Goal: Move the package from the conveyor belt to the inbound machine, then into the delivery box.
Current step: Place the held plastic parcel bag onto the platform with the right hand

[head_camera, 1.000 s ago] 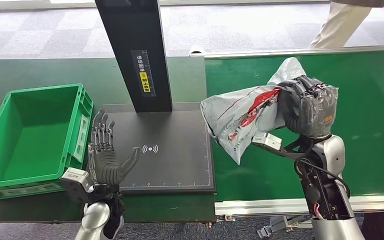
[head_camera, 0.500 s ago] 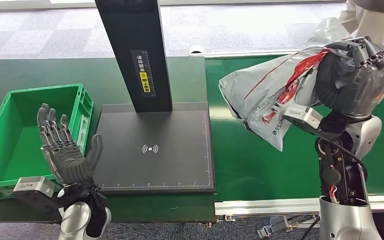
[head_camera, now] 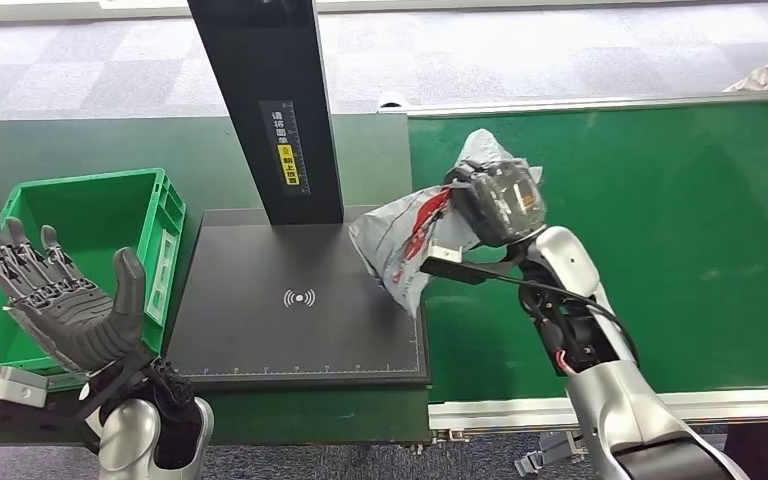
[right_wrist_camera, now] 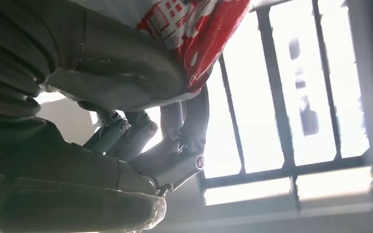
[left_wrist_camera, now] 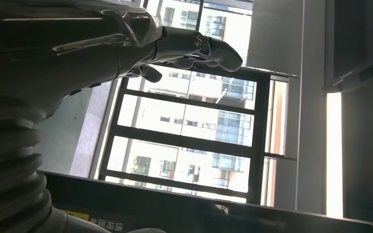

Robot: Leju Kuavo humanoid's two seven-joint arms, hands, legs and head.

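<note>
At the far left stood one green plastic crate (head_camera: 80, 215), rectangular with ribbed walls. The left hand (head_camera: 65, 305) was raised over its near corner, palm up, dark fingers spread and holding nothing. Right of the crate lay one flat black scanner pad (head_camera: 300, 320) with a tall black post (head_camera: 265, 100) at its far edge. One crinkled grey plastic bag (head_camera: 395, 240) with red print hung over the pad's right edge, gripped by the right hand (head_camera: 495, 205). One green belt (head_camera: 680, 250) stretched away right.
</note>
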